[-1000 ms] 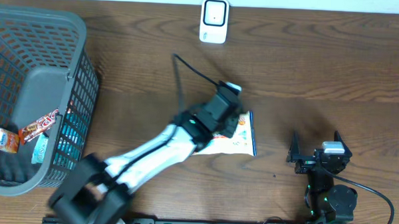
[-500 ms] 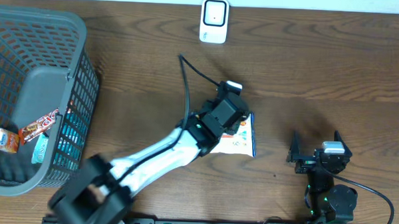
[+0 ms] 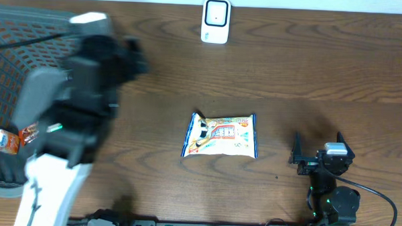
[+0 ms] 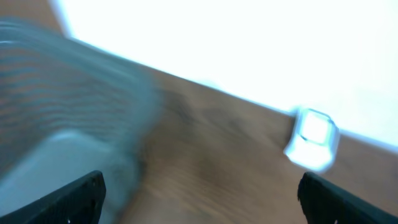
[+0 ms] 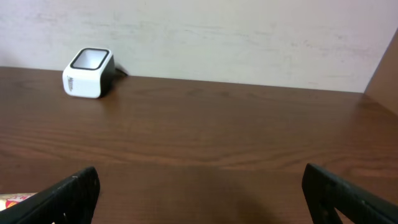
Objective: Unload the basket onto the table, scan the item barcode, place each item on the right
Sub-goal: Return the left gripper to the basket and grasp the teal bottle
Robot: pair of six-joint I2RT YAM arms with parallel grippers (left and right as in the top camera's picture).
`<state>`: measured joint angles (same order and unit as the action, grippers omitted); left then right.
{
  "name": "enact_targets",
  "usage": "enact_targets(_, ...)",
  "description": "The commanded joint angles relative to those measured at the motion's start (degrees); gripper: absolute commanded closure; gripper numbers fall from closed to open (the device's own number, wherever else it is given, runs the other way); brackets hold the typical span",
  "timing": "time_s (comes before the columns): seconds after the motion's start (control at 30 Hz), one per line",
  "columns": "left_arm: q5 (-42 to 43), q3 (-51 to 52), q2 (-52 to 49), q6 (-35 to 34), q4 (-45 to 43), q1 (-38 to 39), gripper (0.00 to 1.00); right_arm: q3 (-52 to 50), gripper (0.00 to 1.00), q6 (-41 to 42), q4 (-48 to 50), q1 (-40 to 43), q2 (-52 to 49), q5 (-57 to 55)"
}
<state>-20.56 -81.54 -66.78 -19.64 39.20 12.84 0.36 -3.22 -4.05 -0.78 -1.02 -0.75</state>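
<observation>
The item, a white and orange snack packet (image 3: 220, 136), lies flat on the wooden table with no gripper touching it. The white barcode scanner (image 3: 215, 21) stands at the table's far edge. It also shows in the right wrist view as the scanner (image 5: 89, 73) and, blurred, in the left wrist view as the scanner (image 4: 313, 138). My left gripper (image 4: 202, 200) is open and empty; its blurred arm (image 3: 74, 108) is over the basket at the left. My right gripper (image 3: 318, 152) rests open to the right of the packet, with nothing between its fingers (image 5: 71, 196).
A dark mesh basket (image 3: 9, 26) at the left edge holds several small packets, among them a small orange packet (image 3: 2, 141). The wall runs just behind the scanner. A corner of the packet (image 5: 12, 200) shows at the right wrist view's left edge.
My left gripper has opened and moved away from the snack packet, which still lies on the table. The left arm has swung fast to the left over the basket. The right arm is still.
</observation>
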Motion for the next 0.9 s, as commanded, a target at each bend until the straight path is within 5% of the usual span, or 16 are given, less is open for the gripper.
enact_targets(0.0,-0.90,-3.02,1.01,-5.81,3.96,-10.38,0.01,-0.04,0.01,-0.48,-0.24,-0.42,0.15,0.28)
enact_targets(0.13,7.96,-3.04,-1.25,-15.21,13.62,-27.67,0.01,-0.04,0.01,-0.48,-0.24,-0.42,0.15,0.28)
enact_targets(0.33,23.30,-3.02,-9.57,-10.01,18.91,-42.47,0.01,-0.04,0.01,-0.48,-0.24,-0.42,0.15,0.28)
enact_targets(0.6,30.08,0.61,-19.80,15.17,19.04,-44.85,0.01,-0.04,0.01,-0.48,-0.24,-0.42,0.15,0.28)
enact_targets(0.87,30.38,11.17,-24.17,19.08,14.19,-44.87,0.02,-0.04,0.01,-0.48,-0.24,-0.42,0.15,0.28)
